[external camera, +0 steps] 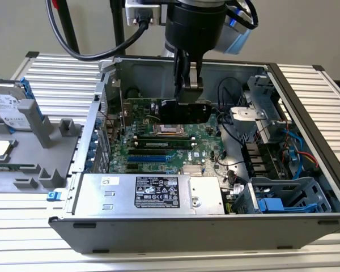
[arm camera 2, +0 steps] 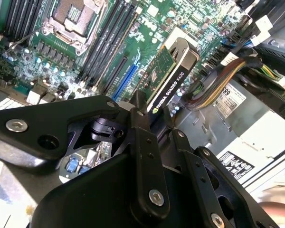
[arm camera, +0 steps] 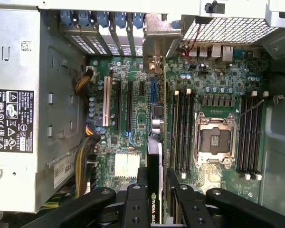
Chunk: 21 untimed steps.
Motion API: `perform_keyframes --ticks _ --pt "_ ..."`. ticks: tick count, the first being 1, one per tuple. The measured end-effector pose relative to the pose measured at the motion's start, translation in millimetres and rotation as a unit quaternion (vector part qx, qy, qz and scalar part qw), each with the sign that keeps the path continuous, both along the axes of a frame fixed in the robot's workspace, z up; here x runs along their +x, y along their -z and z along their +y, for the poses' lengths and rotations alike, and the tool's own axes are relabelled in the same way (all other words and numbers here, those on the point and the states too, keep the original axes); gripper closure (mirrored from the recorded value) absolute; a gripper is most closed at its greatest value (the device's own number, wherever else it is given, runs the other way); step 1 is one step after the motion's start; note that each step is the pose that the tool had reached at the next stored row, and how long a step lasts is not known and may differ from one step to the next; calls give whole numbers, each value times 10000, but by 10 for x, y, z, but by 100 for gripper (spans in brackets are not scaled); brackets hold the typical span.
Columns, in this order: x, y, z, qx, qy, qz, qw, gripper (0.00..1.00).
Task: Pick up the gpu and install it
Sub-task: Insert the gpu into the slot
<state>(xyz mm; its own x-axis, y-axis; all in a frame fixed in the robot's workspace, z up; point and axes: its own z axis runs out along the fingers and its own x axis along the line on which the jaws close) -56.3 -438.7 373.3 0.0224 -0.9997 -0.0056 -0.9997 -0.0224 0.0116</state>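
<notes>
The gpu (external camera: 184, 111) hangs on edge inside the open computer case (external camera: 306, 96), pinched by the hand (external camera: 188, 85) along its upper edge, black cooler face turned toward the exterior view. It sits above the green motherboard (external camera: 153, 150), over the middle of the board and not yet seated in a slot.

In the first wrist view, the gpu (arm camera: 156, 156) runs edge-on between the 2 black fingers (arm camera: 179, 199) that press on its faces, its silver end bracket (arm camera: 157, 35) reaching the row of rear slot covers. The card lines up just beside the blue expansion slot (arm camera: 153, 92), with the white slot (arm camera: 106, 109) further off toward the power supply (arm camera: 19, 104). On the card's other side lie the memory slots (arm camera: 183, 133) and then the open CPU socket (arm camera: 214, 140).

In the second wrist view, the gpu (arm camera 2: 173, 76) shows its green circuit board face and the black cooler edge, clamped by the hand (arm camera 2: 149, 118) above the blue slot (arm camera 2: 126, 80).

Out on the slatted tabletop (external camera: 56, 71), at the exterior view's left, a silver hard drive with blue rails (external camera: 11, 107) rests on a grey fixture (external camera: 42, 147). A blue drive cage (external camera: 283, 198) sits in the case's near corner at the exterior view's right.
</notes>
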Motion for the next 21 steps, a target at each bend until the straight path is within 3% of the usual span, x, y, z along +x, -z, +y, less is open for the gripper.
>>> perform_keyframes --ticks 9,21 --pt "-1 20 0 0 1 0 10000 100" --pt "0 110 0 -8 0 0 10000 100"
